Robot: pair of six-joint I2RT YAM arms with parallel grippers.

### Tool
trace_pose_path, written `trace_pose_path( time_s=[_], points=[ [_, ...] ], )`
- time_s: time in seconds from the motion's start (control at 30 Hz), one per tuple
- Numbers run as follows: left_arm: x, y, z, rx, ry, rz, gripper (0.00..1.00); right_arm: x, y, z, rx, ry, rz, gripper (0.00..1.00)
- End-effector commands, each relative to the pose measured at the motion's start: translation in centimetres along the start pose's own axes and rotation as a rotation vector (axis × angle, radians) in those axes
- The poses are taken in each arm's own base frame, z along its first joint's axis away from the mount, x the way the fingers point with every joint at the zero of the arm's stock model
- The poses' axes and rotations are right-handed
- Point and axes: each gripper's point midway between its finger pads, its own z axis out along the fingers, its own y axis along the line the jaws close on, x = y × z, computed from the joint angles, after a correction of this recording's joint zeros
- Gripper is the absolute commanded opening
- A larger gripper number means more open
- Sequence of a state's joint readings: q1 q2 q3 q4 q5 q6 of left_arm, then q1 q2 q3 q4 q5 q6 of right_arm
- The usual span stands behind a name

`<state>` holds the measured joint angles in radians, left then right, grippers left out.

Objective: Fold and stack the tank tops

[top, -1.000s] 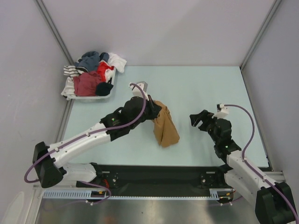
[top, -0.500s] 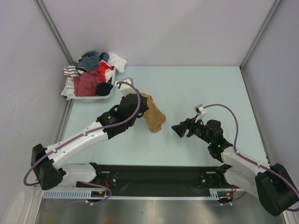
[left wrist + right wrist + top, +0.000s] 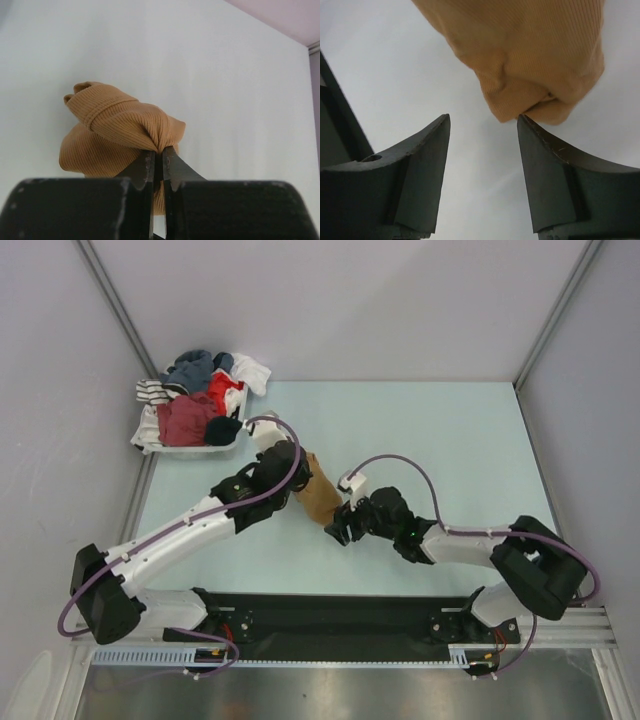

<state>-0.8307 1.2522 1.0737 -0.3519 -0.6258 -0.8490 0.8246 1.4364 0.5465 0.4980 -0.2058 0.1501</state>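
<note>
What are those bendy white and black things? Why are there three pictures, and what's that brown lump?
Those are two robot arms, a left arm and a right arm, each ending in a two-finger pincer called a gripper. One picture looks down from a camera above the table. The other two come from small cameras on the wrists, so you see each arm's own fingers up close. The brown lump is a tan tank top, all bunched up. The left gripper is pinched shut on it. The right gripper is open, its fingers right beside the cloth's loose end. At the table's far left corner sits a white bin piled with more clothes.
</note>
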Motion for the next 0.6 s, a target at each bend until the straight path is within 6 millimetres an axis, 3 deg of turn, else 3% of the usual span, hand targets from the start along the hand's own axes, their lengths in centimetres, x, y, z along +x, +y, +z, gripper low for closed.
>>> trace_pose_path(
  time_s=[0.0, 0.17, 0.37, 0.5, 0.57],
  points=[
    [-1.5, -0.7, -0.1, -0.010, -0.024, -0.048, 0.04, -0.8, -1.5, 1.7, 0.118, 0.000, -0.139, 0.62],
    [-1.7, -0.6, -0.1, -0.007, -0.022, -0.070, 0.04, 0.3, -1.2, 2.8, 0.130, 0.033, -0.177, 0.62],
    [-2.1, -0.5, -0.4, -0.002, -0.023, -0.083, 0.05, 1.5, -2.3, 3.6, 0.214, 0.069, -0.222, 0.65],
    [-2.0, -0.4, -0.5, 0.004, -0.020, -0.085, 0.05, 1.5, -2.5, 4.3, 0.230, 0.079, -0.234, 0.61],
    [-2.1, -0.4, -0.5, 0.006, -0.019, -0.085, 0.05, 1.7, -2.3, 4.5, 0.233, 0.088, -0.241, 0.54]
  ],
)
